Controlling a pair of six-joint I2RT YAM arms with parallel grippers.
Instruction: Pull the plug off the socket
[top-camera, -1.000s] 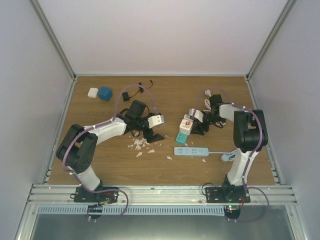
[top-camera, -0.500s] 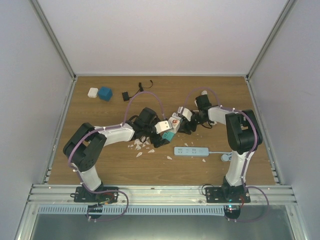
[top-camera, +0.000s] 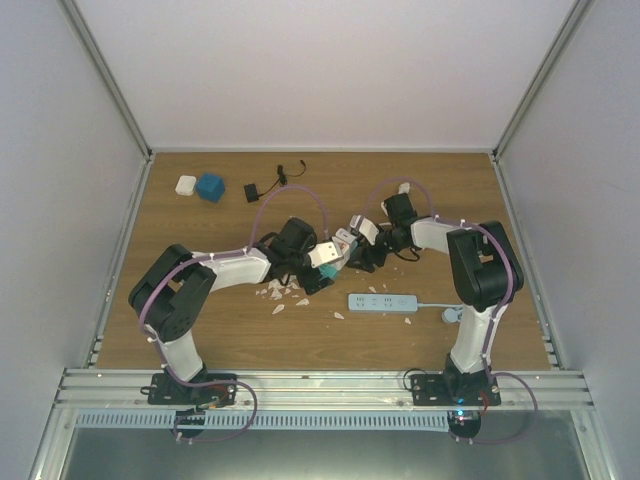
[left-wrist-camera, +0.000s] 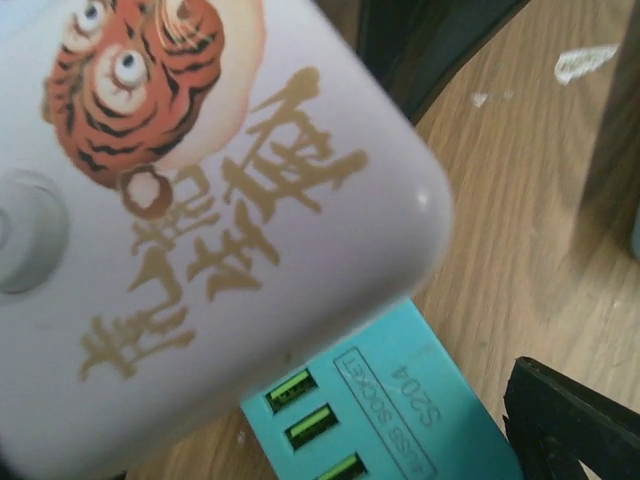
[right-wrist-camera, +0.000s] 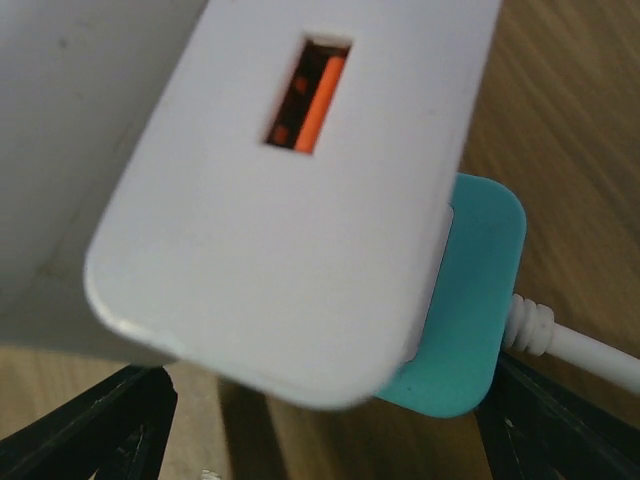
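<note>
Between white walls (top-camera: 330, 70), wooden table (top-camera: 225, 335) with chips (top-camera: 281, 290)

In L wrist cam, plug (left-wrist-camera: 250, 200) is running off top & left edges; socket (left-wrist-camera: 400, 400) is getting cut at bottom.

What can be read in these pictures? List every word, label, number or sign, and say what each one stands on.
"USB SOCKET": on the teal socket, in the left wrist view.
"S204": next to it, on the same teal face.
Gold Chinese characters beside a tiger face, on the white plug: too stylised and tilted to read with confidence.
Blue power strip: any marking is too small to read.
Right wrist view: no text.
</note>
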